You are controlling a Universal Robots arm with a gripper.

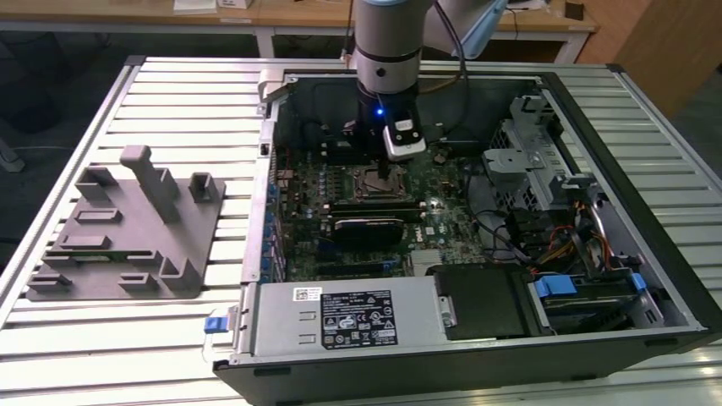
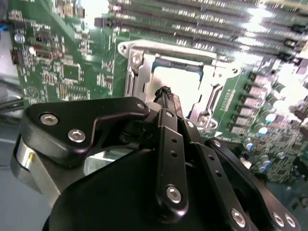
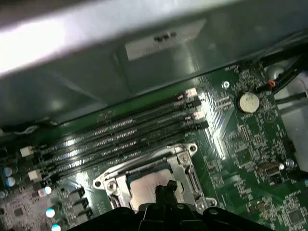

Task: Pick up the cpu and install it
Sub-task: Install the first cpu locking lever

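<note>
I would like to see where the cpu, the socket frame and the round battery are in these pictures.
cpu (image 2: pixel 185 86): second wrist view, on its shiny metal top.
socket frame (image 3: pixel 190 179): first wrist view, on its metal side bar.
round battery (image 3: pixel 249 102): first wrist view, on its silver face.

socket frame (image 2: pixel 166 72) rims cpu (image 2: pixel 180 84), RAM slots (image 3: pixel 125 137) just beside; open above

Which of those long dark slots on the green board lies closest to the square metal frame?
The memory slot bordering the socket frame, where the cpu sits; the other slots run parallel, farther off.
</note>
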